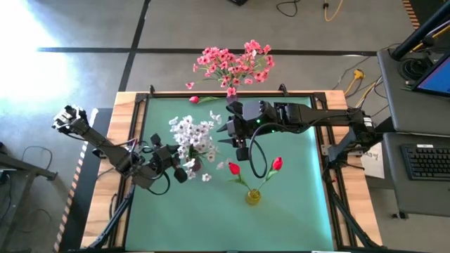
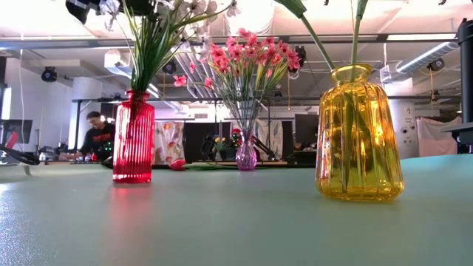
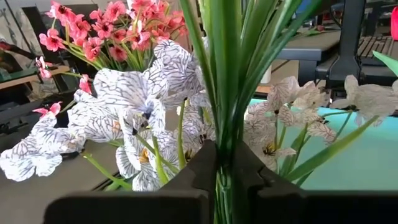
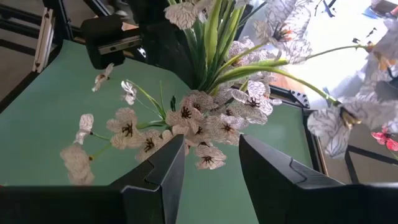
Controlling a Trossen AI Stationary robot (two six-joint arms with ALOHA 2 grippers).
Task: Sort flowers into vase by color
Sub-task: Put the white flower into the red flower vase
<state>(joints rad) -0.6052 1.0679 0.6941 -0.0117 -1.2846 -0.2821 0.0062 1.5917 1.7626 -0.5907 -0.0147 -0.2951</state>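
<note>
left gripper (image 3: pixel 225 180) clamps white flowers' (image 1: pixel 193 137) stems — right gripper (image 1: pixel 236 135) open.

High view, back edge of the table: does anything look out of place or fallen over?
Yes. A single red tulip lies flat on the table near its back edge, left of the pink flowers, instead of standing in a vase. The low view shows it lying between the red vase and the purple vase.

Dark jointed arms (image 1: pixel 320 119), looping black cables (image 1: pixel 257 150)
</note>
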